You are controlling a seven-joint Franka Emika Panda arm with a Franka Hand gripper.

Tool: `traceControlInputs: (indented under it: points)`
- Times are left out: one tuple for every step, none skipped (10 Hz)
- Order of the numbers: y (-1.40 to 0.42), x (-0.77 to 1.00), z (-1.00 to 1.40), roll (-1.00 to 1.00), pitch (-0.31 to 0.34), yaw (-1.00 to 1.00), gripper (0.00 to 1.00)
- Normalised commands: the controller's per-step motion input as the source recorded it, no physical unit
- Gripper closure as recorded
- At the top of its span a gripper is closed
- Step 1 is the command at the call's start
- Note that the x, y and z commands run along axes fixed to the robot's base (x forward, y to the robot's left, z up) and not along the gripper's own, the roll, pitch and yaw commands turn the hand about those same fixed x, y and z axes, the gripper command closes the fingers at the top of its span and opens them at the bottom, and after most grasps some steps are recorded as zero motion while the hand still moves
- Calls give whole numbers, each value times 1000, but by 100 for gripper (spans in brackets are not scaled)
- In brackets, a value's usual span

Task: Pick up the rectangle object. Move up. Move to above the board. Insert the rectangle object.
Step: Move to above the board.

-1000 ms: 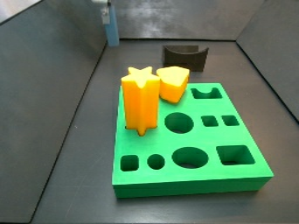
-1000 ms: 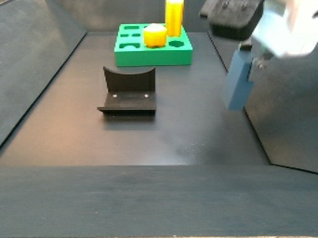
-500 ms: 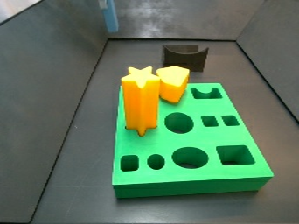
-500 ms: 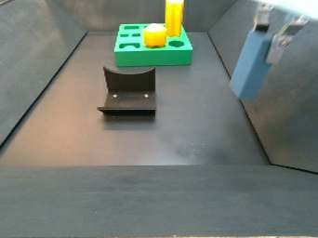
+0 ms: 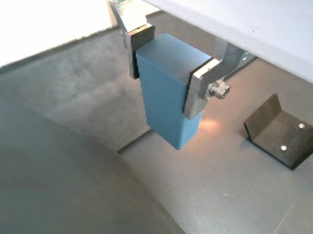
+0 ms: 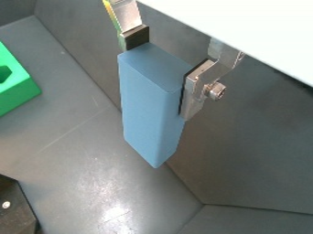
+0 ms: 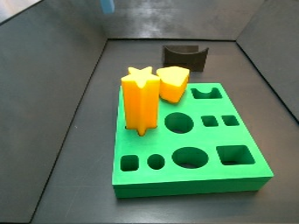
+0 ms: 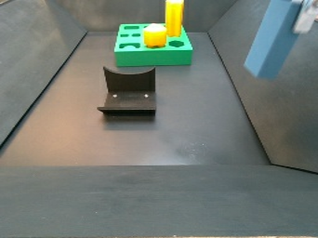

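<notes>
The gripper hangs well above the dark floor with its flat silver finger plates clamped on the upper end of the rectangle object, a smooth, matte blue-grey block with crisp square edges. In both wrist views the block hangs lengthwise below the fingers, clear of the floor, its long faces plain and unmarked. In a side view the same block shows at about 2 o'clock in the picture, high against the grey wall, with a pale part of the gripper at its upper edge. In a side view only a sliver of blue shows at 11 o'clock against the top edge.

The board, a thick bright green slab, lies on the floor with round, square and oval cut-outs across its top face. A tall orange star-shaped peg stands upright in it, just beside a shorter yellow rounded piece. In a side view the board sits at 12 o'clock, well apart from the held block.

The fixture, a dark L-shaped bracket on a base plate, stands on the scuffed, faintly glossy floor between the board and the camera; its corner shows in a wrist view.
</notes>
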Motion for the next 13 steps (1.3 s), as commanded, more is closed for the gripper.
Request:
traceControlInputs:
  points:
    - [91, -102, 1000, 36, 48, -7, 100]
    - [83, -87, 1000, 28, 51, -14, 100]
    - [61, -66, 872, 22, 54, -20, 100]
    - [35, -33, 657, 19, 61, -27, 100]
    - [25, -21, 550, 17, 68, -29, 100]
    - [14, -6, 337, 8, 78, -31, 100]
    - [9, -3, 176, -6, 83, -30, 100]
    - [-1000, 452, 38, -54, 80, 1000, 100]
    - [-1000, 453, 37, -53, 80, 1000, 100]
    - [-1000, 467, 38, -52, 88, 1000, 100]
    - [-1000, 473, 41, -63, 89, 1000, 100]
    - [-1000, 478, 43, -62, 93, 1000, 100]
    - [-1000, 480, 45, -62, 93, 1000, 100]
